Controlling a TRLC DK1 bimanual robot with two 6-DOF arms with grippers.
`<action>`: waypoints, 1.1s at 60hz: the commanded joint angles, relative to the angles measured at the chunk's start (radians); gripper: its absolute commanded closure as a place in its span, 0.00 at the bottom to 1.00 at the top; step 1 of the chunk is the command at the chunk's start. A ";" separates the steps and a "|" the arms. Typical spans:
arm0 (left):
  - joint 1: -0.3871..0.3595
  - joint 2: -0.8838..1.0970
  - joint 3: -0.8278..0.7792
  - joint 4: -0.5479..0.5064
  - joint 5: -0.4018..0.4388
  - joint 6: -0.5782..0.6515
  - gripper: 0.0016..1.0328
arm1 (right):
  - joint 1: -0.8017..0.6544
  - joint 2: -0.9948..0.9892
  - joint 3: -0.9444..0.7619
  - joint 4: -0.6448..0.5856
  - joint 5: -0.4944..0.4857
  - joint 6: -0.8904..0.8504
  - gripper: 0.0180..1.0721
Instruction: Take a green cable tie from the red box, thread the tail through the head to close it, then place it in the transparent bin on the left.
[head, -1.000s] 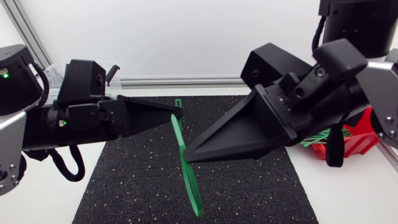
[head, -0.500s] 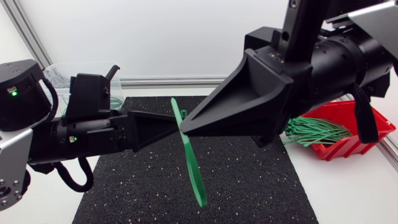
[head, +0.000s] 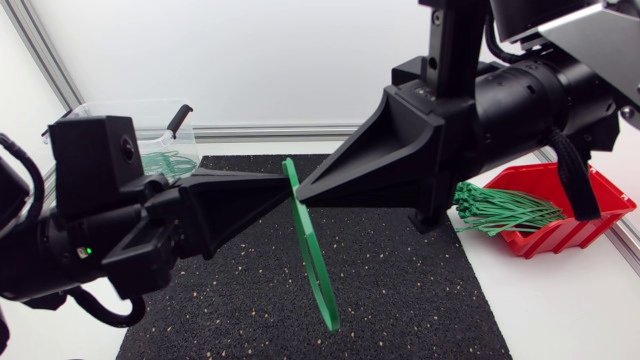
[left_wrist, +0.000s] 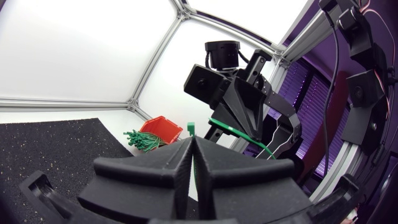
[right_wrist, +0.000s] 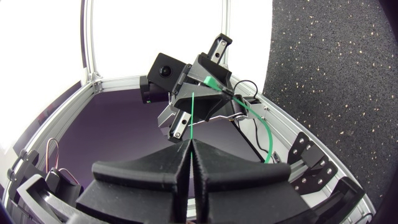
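**Head view.** The left arm and the right arm meet tip to tip above the black mat. Both pairs of jaws are closed on the upper end of the green cable tie, the left jaws from one side and the right jaws from the other. From the tips the tie hangs down as a long narrow loop. Its long axis runs steeply down and slightly towards the right arm's side. Its low end hangs clear of the mat. The transparent bin stands behind the left jaws, well apart from the tie, so the left arm is the nearer one to carry it there. The red box of spare ties sits on the desk beyond the right jaws.

**Left wrist view.** The left jaws are pressed together along their seam. The tie's head stands up just ahead of their tip, and a green strand curves from it towards the right arm. The red box lies beyond, at the far edge of the mat.

**Right wrist view.** The right jaws are likewise closed, with a thin green strip rising from their seam towards the left arm. The loop bows out beside it.

Whether the tail is fully through the head cannot be seen. The next move probably turns on the right jaws letting go. The hanging loop would then have to lift over the bin's near rim.
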 joint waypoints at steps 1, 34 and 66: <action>-0.008 -0.003 -0.030 0.012 -0.014 0.030 0.96 | -0.004 0.008 0.003 -0.016 0.002 0.032 0.95; -0.054 -0.005 -0.048 0.066 -0.118 0.130 0.96 | 0.002 0.050 -0.008 -0.021 0.007 0.033 0.95; -0.044 -0.028 -0.057 0.066 -0.145 0.065 0.96 | -0.019 0.027 -0.022 -0.012 0.005 0.032 0.95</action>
